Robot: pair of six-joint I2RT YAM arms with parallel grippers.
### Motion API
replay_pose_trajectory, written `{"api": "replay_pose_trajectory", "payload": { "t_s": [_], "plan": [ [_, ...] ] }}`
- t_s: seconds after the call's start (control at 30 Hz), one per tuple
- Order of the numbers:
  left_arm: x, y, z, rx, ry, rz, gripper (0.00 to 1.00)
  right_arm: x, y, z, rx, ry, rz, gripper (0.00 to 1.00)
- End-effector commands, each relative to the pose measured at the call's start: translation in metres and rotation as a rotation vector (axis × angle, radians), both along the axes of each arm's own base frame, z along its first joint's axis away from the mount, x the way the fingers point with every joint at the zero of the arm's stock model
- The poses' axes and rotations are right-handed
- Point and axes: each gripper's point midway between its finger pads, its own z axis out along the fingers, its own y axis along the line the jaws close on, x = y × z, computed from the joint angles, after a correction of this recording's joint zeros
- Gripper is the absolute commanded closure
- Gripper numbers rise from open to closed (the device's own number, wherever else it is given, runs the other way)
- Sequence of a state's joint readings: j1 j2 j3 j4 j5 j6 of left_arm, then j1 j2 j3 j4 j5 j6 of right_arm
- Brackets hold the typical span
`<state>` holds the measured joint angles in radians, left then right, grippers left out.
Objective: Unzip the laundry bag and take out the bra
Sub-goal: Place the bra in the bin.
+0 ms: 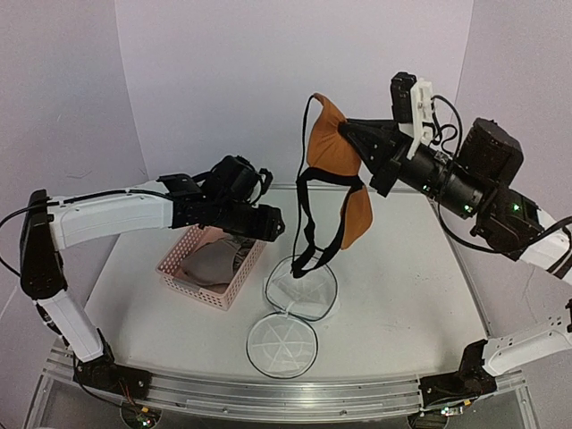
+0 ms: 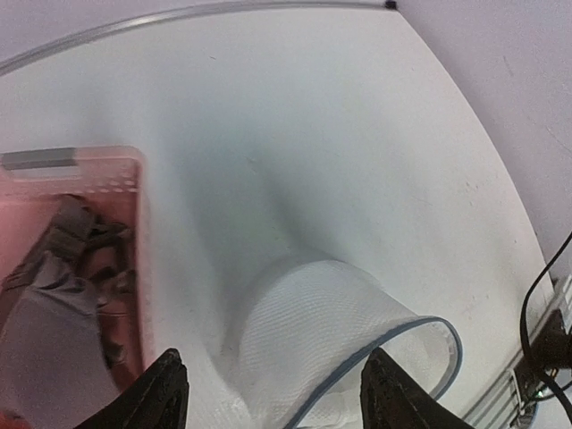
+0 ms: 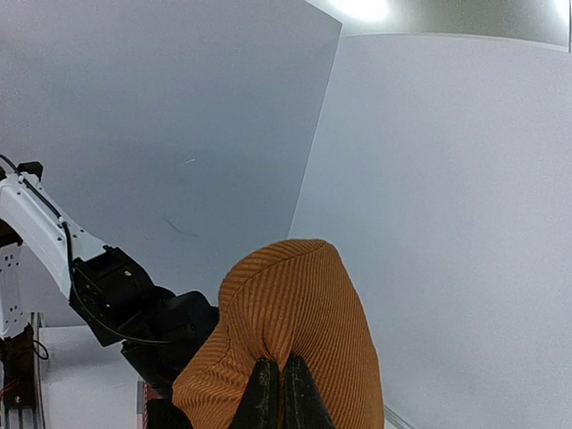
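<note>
Bra (image 1: 332, 143) nearly clear of unzipped laundry bag (image 1: 301, 288).
Pinched aloft by right gripper (image 3: 279, 384); left gripper (image 2: 279, 393) spread, empty; straps (image 1: 308, 223) perhaps grazing rim (image 1: 266, 288).

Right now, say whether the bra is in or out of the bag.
Out. The bra hangs pinched in the right hand, cups well above the open bag; strap ends may touch it.

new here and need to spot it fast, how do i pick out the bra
Look above the middle of the white table, where the right gripper is raised. The bra hangs from it in mid-air, straps dangling toward the open laundry bag. It is the only orange-tan thing; the basket is pink and the bag white mesh.
</note>
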<state>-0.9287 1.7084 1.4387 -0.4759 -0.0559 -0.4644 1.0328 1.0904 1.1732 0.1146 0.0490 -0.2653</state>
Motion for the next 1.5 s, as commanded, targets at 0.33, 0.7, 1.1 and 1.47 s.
{"api": "replay_pose_trajectory", "payload": {
  "t_s": [0.33, 0.7, 1.1, 1.47],
  "plan": [
    [-0.021, 0.182, 0.141, -0.056, -0.374, 0.523, 0.29, 0.048, 0.061, 0.061, 0.135, 0.006, -0.050, 1.00],
    [-0.062, 0.228, 0.148, -0.145, -0.400, 0.500, 0.25, 0.112, 0.155, 0.034, 0.146, 0.081, -0.076, 1.00],
    [-0.082, 0.249, 0.145, -0.185, -0.376, 0.496, 0.25, 0.185, 0.237, -0.036, 0.131, 0.070, -0.201, 1.00],
    [-0.086, 0.253, 0.143, -0.202, -0.369, 0.499, 0.25, 0.184, 0.264, -0.183, 0.038, 0.331, -0.128, 1.00]
  ]
}}
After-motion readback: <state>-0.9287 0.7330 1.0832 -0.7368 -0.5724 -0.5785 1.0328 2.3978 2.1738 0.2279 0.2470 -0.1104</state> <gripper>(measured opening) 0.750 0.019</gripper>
